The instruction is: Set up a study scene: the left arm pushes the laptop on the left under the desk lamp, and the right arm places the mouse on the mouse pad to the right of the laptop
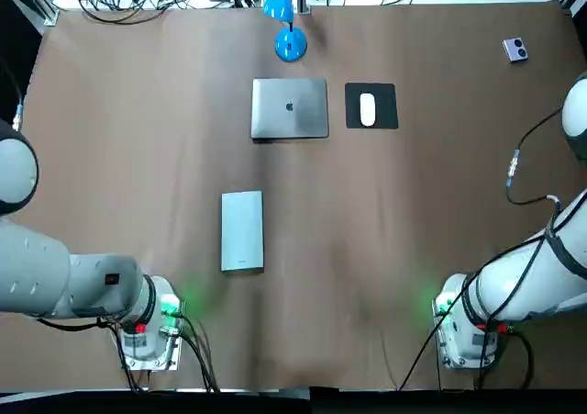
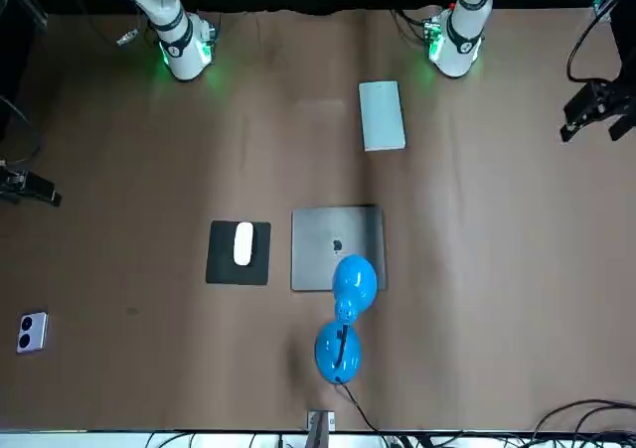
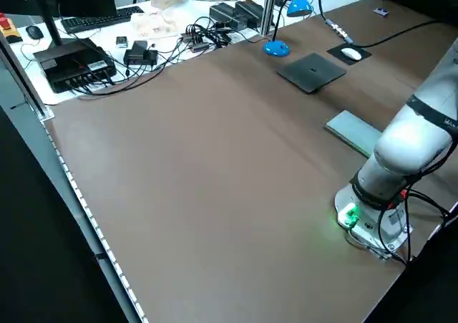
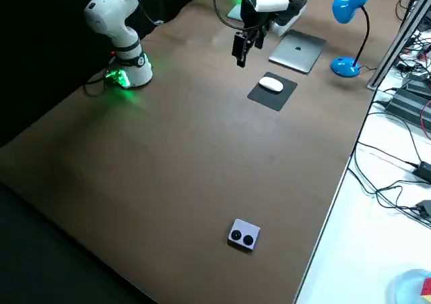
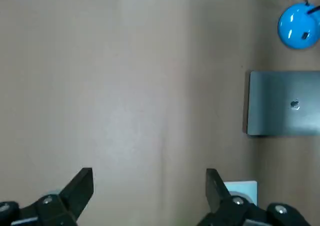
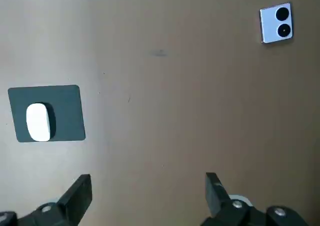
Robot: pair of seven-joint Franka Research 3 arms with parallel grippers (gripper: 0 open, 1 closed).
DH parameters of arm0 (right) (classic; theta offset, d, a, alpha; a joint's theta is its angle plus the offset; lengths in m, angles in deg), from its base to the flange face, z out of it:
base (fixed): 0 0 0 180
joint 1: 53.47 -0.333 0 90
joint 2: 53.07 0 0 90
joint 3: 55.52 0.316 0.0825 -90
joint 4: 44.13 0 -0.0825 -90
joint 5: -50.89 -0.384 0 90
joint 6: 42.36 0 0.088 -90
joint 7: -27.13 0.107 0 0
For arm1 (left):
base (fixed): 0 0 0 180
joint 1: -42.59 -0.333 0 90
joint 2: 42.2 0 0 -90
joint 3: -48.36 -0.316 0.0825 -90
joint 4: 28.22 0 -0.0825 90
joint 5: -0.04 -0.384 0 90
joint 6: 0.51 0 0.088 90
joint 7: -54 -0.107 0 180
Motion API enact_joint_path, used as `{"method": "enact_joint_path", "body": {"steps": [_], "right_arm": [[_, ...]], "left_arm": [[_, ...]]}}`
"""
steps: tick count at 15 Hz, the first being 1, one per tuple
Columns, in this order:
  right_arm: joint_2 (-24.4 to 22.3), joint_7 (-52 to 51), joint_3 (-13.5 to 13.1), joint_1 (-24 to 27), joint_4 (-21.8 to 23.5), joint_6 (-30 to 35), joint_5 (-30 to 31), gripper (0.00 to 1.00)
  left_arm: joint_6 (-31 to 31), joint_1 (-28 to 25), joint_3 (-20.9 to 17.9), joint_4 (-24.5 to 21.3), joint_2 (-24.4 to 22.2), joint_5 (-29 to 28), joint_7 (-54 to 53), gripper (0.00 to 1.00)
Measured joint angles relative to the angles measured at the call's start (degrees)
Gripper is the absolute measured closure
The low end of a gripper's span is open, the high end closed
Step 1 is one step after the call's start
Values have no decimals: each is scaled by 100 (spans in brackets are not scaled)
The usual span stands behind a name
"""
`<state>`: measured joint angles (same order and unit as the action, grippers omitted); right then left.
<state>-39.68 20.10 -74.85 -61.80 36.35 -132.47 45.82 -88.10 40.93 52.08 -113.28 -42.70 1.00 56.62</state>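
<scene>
On table [image 1: 128,157]: one laptop [image 1: 290,108], one mouse [image 1: 367,109] on pad [image 1: 386,96] — both jaws spread.

Closed grey laptop [image 1: 290,108] lies beside blue lamp [image 1: 290,45], white mouse [image 1: 367,109] on black pad [image 1: 386,95].

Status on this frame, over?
Left gripper open, empty. Right gripper open, empty. Laptop beside lamp; mouse on pad. Grey box aside, not blocking.

The left arm [image 1: 55,276] and right arm [image 1: 537,262] stood bent upward from their bases; the left gripper [image 5: 148,180] and right gripper [image 6: 148,182] pointed down, fingers spread wide, empty.
</scene>
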Motion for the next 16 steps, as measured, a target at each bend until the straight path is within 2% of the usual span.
{"method": "enact_joint_path", "body": {"steps": [16], "right_arm": [[0, 1, 1, 0, 1, -2, -1, 0]], "left_arm": [[-398, -29, 19, 20, 4, 42, 0, 0]]}}
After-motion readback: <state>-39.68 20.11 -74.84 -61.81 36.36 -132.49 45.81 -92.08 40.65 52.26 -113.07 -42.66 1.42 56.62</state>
